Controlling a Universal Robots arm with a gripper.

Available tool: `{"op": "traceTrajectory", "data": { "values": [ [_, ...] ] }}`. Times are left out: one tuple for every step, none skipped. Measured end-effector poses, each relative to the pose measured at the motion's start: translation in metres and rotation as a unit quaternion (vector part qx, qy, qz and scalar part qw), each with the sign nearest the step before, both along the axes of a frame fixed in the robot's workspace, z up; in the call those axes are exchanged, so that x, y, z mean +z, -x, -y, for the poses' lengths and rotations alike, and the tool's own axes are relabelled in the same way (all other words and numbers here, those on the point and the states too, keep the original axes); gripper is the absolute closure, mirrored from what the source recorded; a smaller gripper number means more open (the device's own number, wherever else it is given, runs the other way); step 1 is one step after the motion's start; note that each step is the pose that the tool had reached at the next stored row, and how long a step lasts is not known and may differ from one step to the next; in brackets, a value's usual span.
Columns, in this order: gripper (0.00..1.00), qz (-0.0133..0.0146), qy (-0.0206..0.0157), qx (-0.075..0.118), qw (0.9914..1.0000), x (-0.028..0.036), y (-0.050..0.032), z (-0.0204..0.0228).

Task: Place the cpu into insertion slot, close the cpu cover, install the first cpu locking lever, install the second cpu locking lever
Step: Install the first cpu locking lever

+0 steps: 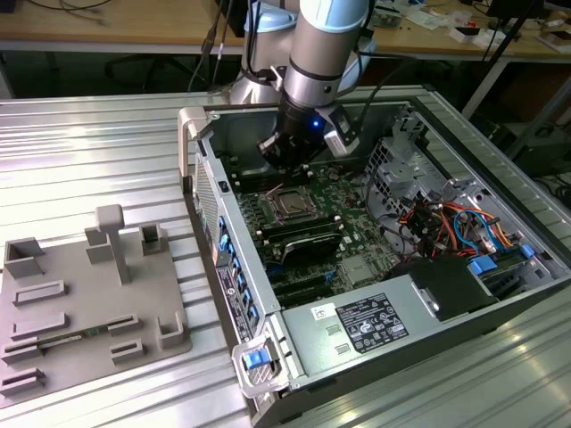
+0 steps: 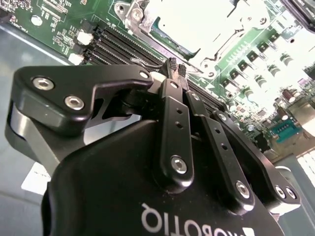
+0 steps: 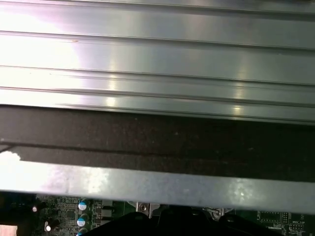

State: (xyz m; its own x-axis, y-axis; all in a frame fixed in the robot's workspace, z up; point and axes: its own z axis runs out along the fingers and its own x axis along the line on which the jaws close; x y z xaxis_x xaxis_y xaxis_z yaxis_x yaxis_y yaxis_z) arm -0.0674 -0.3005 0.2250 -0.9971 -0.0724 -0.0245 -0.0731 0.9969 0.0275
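Observation:
Inside the open computer case, the insertion slot [image 1: 290, 207] sits on the green board as a dark square with a silvery rim. My gripper [image 1: 285, 174] hangs just above its far edge. In the second wrist view the gripper [image 2: 176, 66] is shut, its tips pressed together with nothing visible between them. Just beyond the tips lies the slot [image 2: 197, 29], washed out bright, with the shiny metal cpu cover [image 2: 140, 17] framing it. Whether the bright square inside is the cpu I cannot tell. A thin wire lever [image 2: 147, 61] runs beside the fingertips.
Long black memory slots [image 1: 299, 236] lie beside the socket. A white-labelled grey box [image 1: 366, 325] fills the near end of the case, and coloured cables [image 1: 446, 223] crowd the exterior view's right. A grey fixture plate [image 1: 80, 294] lies on the ribbed table.

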Motion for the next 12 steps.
{"op": "traceTrajectory", "data": {
  "values": [
    [0.89, 0.0000, 0.0000, 0.000, 1.00000, -0.0014, -0.0012, -0.0001],
    [0.89, 0.0000, 0.0000, 0.001, 1.00000, -0.0022, -0.0023, -0.0001],
    [0.89, 0.0000, 0.0000, 0.001, 1.00000, -0.0029, -0.0034, -0.0002],
    [0.89, 0.0000, 0.0000, 0.001, 1.00000, -0.0037, -0.0047, -0.0002],
    [0.89, 0.0000, 0.0000, 0.002, 1.00000, -0.0047, -0.0064, -0.0003],
    [0.89, 0.0000, 0.0000, 0.002, 1.00000, -0.0053, -0.0072, -0.0004],
    [0.89, 0.0000, 0.0000, 0.003, 1.00000, -0.0068, -0.0089, -0.0005],
    [0.89, 0.0000, 0.0000, 0.003, 1.00000, -0.0078, -0.0099, -0.0006],
    [0.89, 0.0000, 0.0000, 0.003, 0.99999, -0.0089, -0.0108, -0.0007],
    [0.89, 0.0000, 0.0000, 0.004, 0.99999, -0.0104, -0.0122, -0.0009],
    [0.89, 0.0000, 0.0000, 0.004, 0.99999, -0.0118, -0.0133, -0.0010],
    [0.89, 0.0000, 0.0000, 0.005, 0.99999, -0.0125, -0.0140, -0.0012]
  ]
}}
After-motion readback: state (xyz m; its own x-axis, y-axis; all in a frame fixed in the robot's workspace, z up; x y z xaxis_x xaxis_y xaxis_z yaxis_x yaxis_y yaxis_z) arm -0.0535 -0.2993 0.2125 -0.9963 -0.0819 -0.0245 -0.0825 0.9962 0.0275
